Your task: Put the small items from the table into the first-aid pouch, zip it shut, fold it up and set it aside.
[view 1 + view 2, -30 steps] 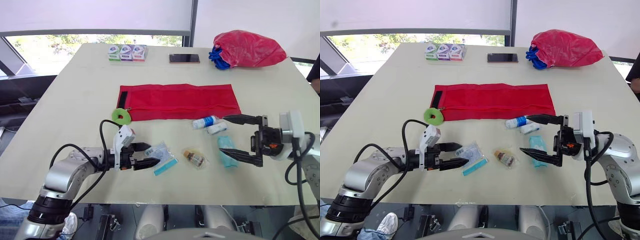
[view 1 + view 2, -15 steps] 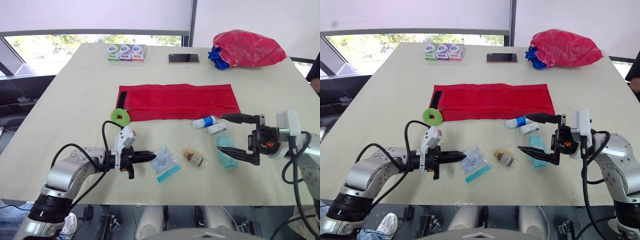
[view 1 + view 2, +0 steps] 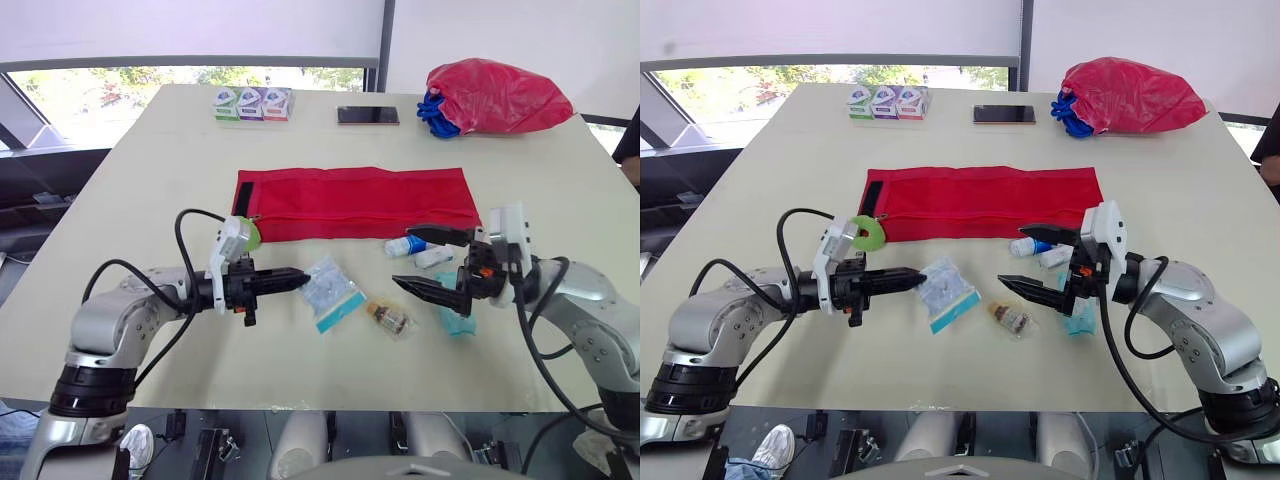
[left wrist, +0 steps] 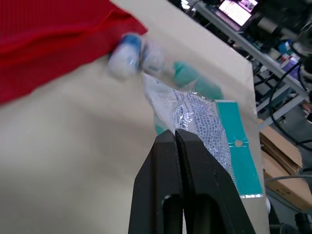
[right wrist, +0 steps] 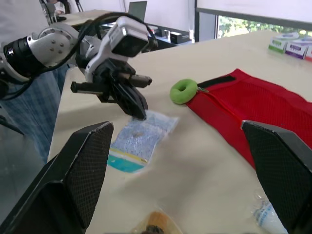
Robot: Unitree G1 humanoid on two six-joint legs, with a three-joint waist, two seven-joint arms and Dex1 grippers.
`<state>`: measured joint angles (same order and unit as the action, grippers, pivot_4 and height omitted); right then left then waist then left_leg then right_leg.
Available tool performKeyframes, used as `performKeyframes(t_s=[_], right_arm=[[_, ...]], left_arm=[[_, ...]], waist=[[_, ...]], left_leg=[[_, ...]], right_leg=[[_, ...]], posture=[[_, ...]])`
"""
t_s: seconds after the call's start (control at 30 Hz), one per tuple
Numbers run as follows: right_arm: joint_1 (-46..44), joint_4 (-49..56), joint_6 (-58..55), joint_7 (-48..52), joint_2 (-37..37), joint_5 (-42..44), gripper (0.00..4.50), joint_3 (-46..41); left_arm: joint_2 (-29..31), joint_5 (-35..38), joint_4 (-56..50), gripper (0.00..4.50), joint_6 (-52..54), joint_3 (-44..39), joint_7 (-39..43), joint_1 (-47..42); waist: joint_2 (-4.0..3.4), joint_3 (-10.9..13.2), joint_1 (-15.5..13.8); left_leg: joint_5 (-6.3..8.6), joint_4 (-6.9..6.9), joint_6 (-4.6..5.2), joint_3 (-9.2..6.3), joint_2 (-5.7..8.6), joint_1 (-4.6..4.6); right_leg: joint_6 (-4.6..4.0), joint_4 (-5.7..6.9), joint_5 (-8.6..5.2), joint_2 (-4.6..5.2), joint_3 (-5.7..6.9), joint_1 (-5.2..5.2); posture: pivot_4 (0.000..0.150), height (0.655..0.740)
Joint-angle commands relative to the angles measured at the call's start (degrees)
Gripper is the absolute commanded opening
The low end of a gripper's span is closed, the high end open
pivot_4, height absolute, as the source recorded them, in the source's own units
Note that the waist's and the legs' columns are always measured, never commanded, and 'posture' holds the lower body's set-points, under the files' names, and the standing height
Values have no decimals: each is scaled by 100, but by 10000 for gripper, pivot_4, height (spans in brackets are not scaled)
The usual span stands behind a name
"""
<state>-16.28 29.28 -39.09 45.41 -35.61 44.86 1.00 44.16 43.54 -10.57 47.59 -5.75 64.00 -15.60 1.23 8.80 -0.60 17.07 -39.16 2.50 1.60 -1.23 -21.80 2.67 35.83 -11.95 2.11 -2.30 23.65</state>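
The red mesh pouch (image 3: 355,203) lies flat mid-table, its green ring pull (image 3: 250,233) at its left end. My left gripper (image 3: 300,277) is shut on the near edge of a clear packet with a teal strip (image 3: 331,291), seen close up as packet (image 4: 209,122). My right gripper (image 3: 403,258) stands wide open, tips pointing left. It hovers over two small white bottles (image 3: 418,250) and a teal item (image 3: 455,318). A small amber sachet (image 3: 388,316) lies just below its lower finger.
At the table's far edge stand three small boxes (image 3: 253,104), a phone (image 3: 368,116) and a red plastic bag (image 3: 495,97). A person's dark sleeve (image 3: 630,140) shows at the right edge.
My left gripper shut on the packet's edge and carried it a little toward the pouch. My right gripper, still open, swung left over the bottles and sachet.
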Motion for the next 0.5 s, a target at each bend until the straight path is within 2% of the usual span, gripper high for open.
performKeyframes(t_s=[0.03, 0.23, 0.5], right_arm=[[-425, 138, -1081, -423, -94, 660, 45000, 27], [-1397, -508, -3185, -1642, 254, 2022, 45000, -100], [-2037, -970, -3885, -2475, 945, 2227, 45000, -96]], left_arm=[[43, 201, -280, 489, 31, -97, 40, -259], [0, -241, -301, 489, -476, 275, 135, -749], [-367, -515, -160, 489, -747, 506, -101, -1273]], waist=[[0, 0, 2], [3, 1, 1], [3, 1, 11]], left_leg=[[0, 0, 0, 0, 0, 0], [-1, 0, 0, -6, 2, -3], [0, 1, 0, -14, 6, -23]], right_leg=[[0, 0, 0, 0, 0, 0], [-2, 0, 1, -1, 4, 0], [5, -6, 5, -4, 5, 13]], posture=[[1500, 7400], [1500, 7400], [1500, 7400]])
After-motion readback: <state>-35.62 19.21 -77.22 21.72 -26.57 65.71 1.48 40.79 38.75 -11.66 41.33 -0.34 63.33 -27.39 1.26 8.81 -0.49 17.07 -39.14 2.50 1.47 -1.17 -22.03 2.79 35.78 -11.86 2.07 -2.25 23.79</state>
